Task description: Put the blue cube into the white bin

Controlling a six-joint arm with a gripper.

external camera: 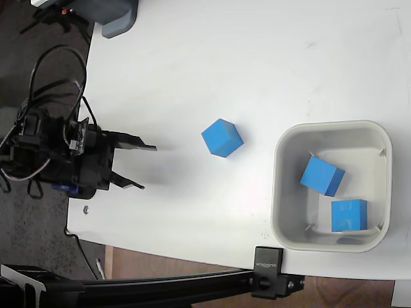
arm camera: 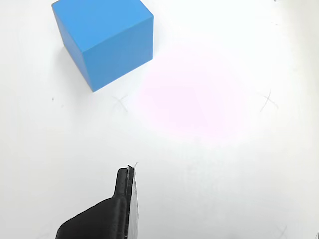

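While seen from the fixed view above:
Worktop (external camera: pixel 192 58): white, matte, faintly scuffed, with small pencilled crosses in the wrist view.
Room: dark floor past the left edge, brownish strip past the bottom edge.
Claw (external camera: pixel 149 167): black, over the left edge of the worktop, fingers spread wide, gripping nothing, pointing toward the middle.
Finger (arm camera: pixel 122 209): only one black tip at the bottom of the wrist view, hovering above bare surface.
Blue cube (external camera: pixel 222 138): on the worktop near its middle, between claw and tub, apart from both; top left in the wrist view (arm camera: pixel 102 40), turned corner-on.
White tub (external camera: pixel 277 192): by the right edge, close to the bottom edge, upright, rounded corners, greyish inside.
Other cubes: two blue ones inside the tub, one (external camera: pixel 322 176) nearer its middle, one (external camera: pixel 349 215) toward its lower right corner.
Cables (external camera: pixel 54 70): black loops behind the claw, off the left edge.
Clamp (external camera: pixel 268 273): black, on the bottom edge below the tub.
Grey object (external camera: pixel 119 19): at the top edge, partly cut off.
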